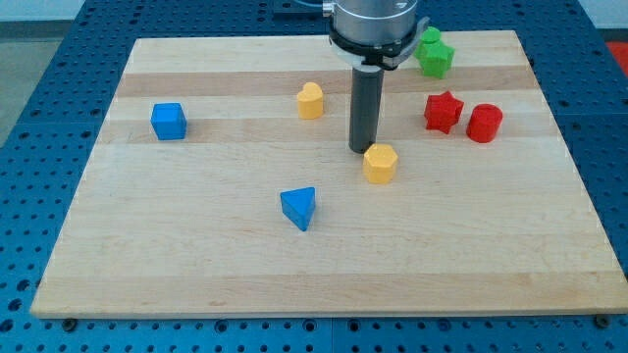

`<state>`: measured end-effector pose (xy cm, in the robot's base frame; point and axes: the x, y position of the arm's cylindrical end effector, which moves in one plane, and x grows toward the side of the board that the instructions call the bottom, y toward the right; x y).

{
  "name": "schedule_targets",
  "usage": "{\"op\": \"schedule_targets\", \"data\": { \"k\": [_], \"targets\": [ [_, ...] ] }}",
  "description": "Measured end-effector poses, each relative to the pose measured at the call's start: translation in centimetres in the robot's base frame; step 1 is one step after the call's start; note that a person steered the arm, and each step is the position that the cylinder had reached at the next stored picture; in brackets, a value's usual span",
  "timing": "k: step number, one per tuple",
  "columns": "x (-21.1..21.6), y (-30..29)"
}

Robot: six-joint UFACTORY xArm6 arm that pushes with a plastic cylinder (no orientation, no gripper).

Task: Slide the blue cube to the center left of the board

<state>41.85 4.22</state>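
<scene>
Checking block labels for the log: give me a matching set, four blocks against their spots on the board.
Blocks:
1. blue cube
2. blue triangular block
3. green star-shaped block
4. red cylinder

Places:
A. view's top, right of the arm
B. far left, alone
C. right side, beside the red star-shaped block
D. nearest the view's bottom

Pairs: 1-B, 2-D, 3-A, 4-C

My tip sits just left of the yellow hexagonal block.
</scene>
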Motion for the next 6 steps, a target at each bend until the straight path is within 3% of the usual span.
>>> {"op": "schedule_targets", "data": {
  "k": [2, 3, 4, 6],
  "targets": [
    [5.4, 2.2],
    [0.3, -0.8],
    [-3.9, -7.7],
    [-5.8, -24.7]
  ]
}}
